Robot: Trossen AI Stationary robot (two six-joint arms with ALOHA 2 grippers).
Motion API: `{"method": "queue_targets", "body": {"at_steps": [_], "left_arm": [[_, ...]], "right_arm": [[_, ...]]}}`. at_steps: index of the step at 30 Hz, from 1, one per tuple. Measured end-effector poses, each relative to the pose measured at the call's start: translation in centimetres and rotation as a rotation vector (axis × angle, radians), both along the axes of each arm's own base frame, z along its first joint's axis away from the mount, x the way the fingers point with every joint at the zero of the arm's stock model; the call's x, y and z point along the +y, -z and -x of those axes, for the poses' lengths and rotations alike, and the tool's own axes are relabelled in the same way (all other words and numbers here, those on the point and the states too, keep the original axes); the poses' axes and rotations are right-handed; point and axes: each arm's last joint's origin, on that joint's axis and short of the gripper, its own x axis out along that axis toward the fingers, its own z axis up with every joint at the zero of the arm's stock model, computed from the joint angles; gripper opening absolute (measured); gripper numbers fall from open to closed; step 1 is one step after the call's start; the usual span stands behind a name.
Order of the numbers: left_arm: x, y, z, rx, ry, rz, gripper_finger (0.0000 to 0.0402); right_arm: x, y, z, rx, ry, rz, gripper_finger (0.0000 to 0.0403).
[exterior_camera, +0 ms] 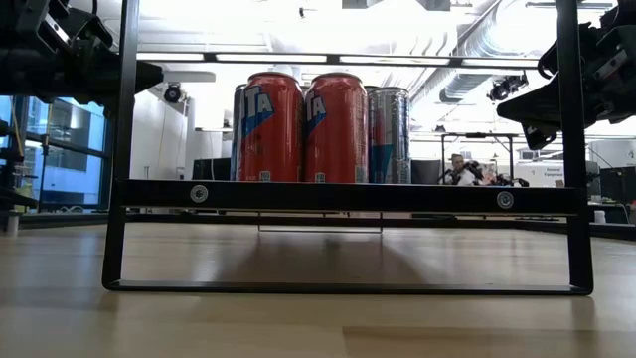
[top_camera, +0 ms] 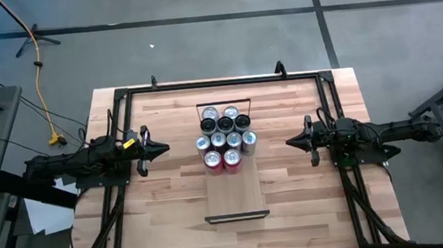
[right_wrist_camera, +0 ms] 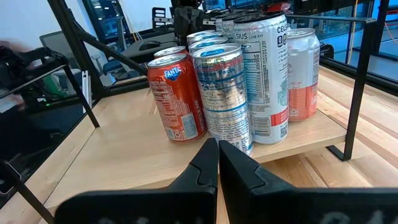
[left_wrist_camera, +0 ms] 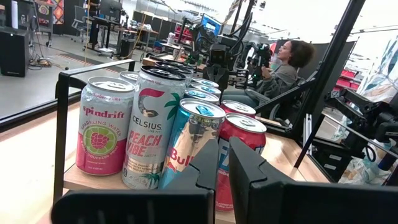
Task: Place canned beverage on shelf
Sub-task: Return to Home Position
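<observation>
Several beverage cans (top_camera: 227, 136) stand upright in a tight cluster on the far half of the shelf (top_camera: 235, 196), a narrow pale plank with a black rail (exterior_camera: 348, 196) at each end. Two red cans (exterior_camera: 298, 127) face the near edge. The left wrist view shows a Spindrift can (left_wrist_camera: 102, 124), a Celsius can (left_wrist_camera: 152, 127) and a blue can (left_wrist_camera: 193, 143). The right wrist view shows a red Fanta can (right_wrist_camera: 177, 96) and a silver can (right_wrist_camera: 224, 99). My left gripper (top_camera: 165, 150) (left_wrist_camera: 222, 146) hovers shut to the left of the cans. My right gripper (top_camera: 289, 143) (right_wrist_camera: 217, 144) hovers shut to their right. Both point level at the cluster.
A black tube frame (top_camera: 125, 96) runs round the tabletop's edges. The near half of the shelf is bare wood. Bare tabletop (top_camera: 179, 193) lies on both sides of the shelf. A seated person (left_wrist_camera: 283, 65) shows in the room beyond the table.
</observation>
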Motion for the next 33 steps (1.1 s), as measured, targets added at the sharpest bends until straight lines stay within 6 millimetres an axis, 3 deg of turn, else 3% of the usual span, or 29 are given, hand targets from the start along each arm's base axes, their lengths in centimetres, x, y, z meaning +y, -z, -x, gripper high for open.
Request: {"method": "queue_targets", "body": {"at_steps": [33], "left_arm": [[-0.2,0.0,-0.01,0.0,0.022,0.0,0.0003]], "right_arm": [[0.0,0.0,0.0,0.0,0.0,0.0,0.0]]}}
